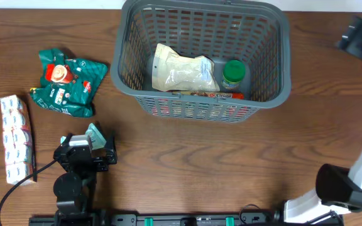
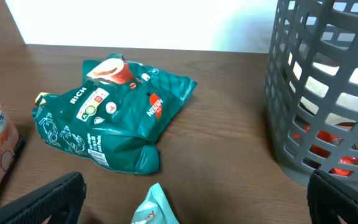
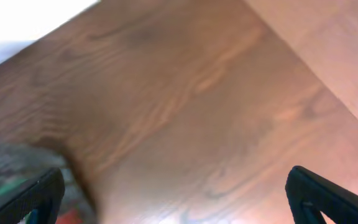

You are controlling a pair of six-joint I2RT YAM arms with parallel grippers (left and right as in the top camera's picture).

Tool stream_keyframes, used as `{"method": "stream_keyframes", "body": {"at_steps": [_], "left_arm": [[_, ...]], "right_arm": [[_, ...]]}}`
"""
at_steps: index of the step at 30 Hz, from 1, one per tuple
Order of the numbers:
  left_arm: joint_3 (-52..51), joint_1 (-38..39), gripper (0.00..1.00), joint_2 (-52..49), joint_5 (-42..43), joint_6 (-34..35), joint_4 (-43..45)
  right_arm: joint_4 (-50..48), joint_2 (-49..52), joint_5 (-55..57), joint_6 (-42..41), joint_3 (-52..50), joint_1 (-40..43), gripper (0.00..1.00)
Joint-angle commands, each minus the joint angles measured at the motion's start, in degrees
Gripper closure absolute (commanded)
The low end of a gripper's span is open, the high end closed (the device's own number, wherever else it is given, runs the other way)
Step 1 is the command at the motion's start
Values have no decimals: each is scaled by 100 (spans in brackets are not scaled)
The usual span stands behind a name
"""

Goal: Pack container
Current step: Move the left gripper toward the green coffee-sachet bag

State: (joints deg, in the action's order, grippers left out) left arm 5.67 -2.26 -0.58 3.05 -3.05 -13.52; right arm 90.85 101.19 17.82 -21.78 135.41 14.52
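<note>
Your container [image 1: 275,81], slotted grey plastic with rounded corners, sits far across the table [image 1: 231,163], holding a crinkly cream pouch [image 1: 181,72] and a green-capped jar [image 1: 234,74]. Left gripper [image 2: 194,202] wide open, empty, over a teal sachet [image 2: 157,208] cut off by the frame; right gripper [image 3: 179,199] likewise, over blurred wood.

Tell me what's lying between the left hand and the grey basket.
Only bare table, seen overhead: the left hand hangs open at a small teal packet, and nothing lies from there to the basket.
</note>
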Motion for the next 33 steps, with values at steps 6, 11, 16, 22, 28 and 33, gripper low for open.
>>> {"method": "stream_keyframes", "body": {"at_steps": [6, 11, 16, 22, 28, 33], "left_arm": [[-133, -24, 1, 37, 61, -57, -48], [-133, -24, 1, 37, 61, -57, -48], [-133, -24, 1, 37, 61, -57, -48], [-133, -24, 1, 37, 61, -57, -48], [-133, -24, 1, 37, 57, -59, -48], [-133, -24, 1, 37, 59, -57, 0]], "right_arm": [[59, -15, 35, -177, 31, 809, 1], [63, -15, 28, -177, 31, 841, 2], [66, -15, 13, -177, 31, 841, 1], [66, -15, 13, -177, 31, 844, 1], [66, -15, 13, -177, 31, 841, 1], [66, -15, 13, -177, 31, 844, 1]]}}
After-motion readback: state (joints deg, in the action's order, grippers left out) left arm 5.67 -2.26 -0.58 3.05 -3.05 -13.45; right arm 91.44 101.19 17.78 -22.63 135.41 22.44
